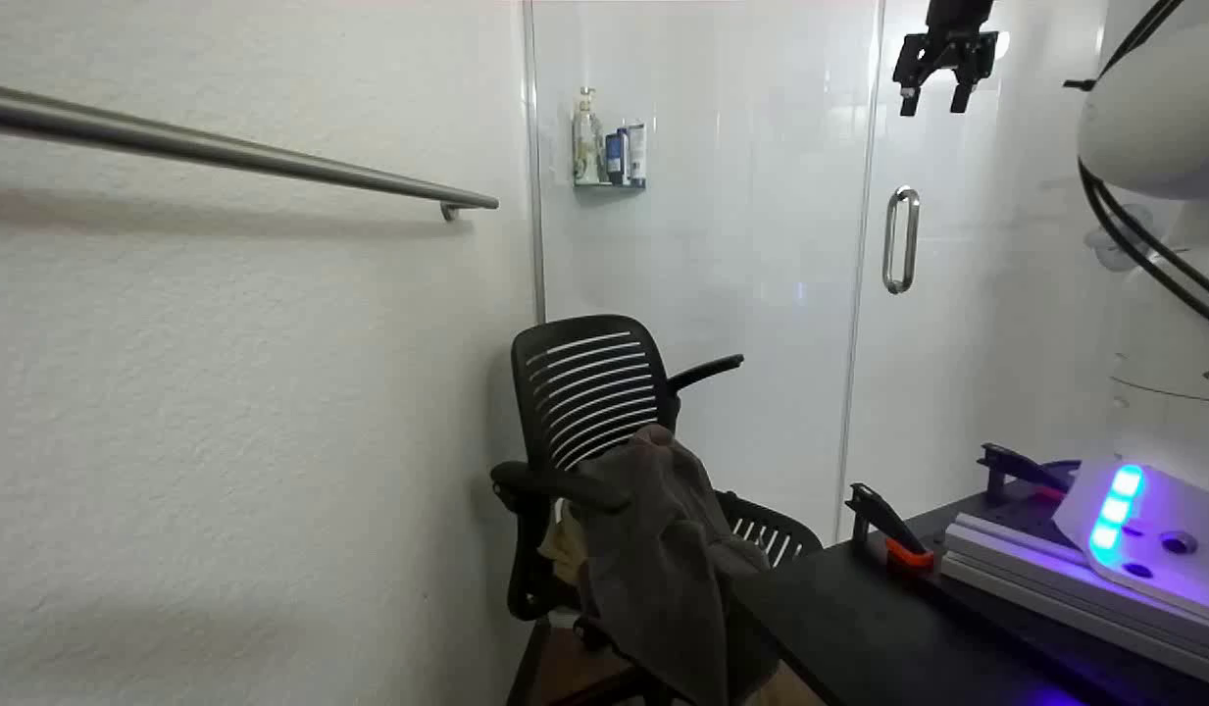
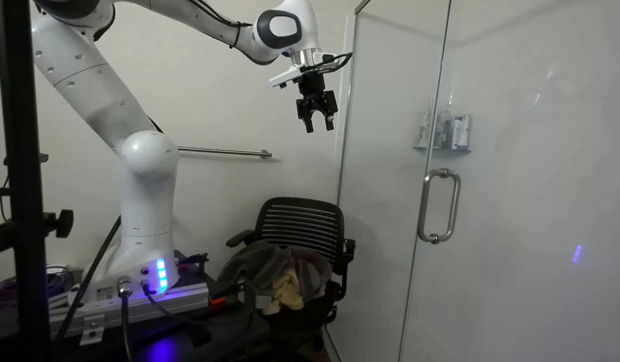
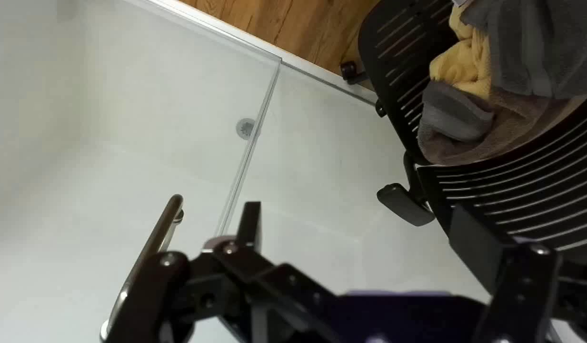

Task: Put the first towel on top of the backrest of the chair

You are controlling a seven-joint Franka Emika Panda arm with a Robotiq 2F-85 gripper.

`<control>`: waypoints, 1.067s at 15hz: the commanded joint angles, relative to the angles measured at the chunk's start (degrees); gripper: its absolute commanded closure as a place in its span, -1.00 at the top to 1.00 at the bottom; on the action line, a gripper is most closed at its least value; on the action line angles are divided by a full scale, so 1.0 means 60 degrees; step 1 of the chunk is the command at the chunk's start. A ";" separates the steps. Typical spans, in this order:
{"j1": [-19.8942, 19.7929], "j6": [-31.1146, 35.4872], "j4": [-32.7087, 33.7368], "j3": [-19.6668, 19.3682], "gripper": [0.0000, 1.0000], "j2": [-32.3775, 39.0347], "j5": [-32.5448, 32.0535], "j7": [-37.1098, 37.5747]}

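Note:
A black chair with a slatted backrest stands by the wall. The backrest also shows in an exterior view and at the right of the wrist view. A grey towel lies in a heap on the seat, also seen in the wrist view. A yellow towel and a brownish towel lie bunched with it. Where one towel ends and another begins is partly hidden. My gripper is open and empty, pointing down high above the chair, apart from it. Its spread fingers show in the wrist view.
A metal towel bar runs along the wall. Glass shower panels with a door handle and a bottle shelf stand beside the chair. A black table with clamps carries the robot base. A black pole stands in front.

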 commanded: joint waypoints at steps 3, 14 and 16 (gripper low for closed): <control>0.0267 -0.0479 -0.0336 0.0334 1.00 0.0249 -0.0014 -0.0316; 0.2277 -0.1853 -0.2499 0.2251 1.00 -0.0617 -0.0258 -0.0578; 0.2416 -0.2165 -0.2492 0.2245 1.00 -0.0891 -0.0459 -0.0886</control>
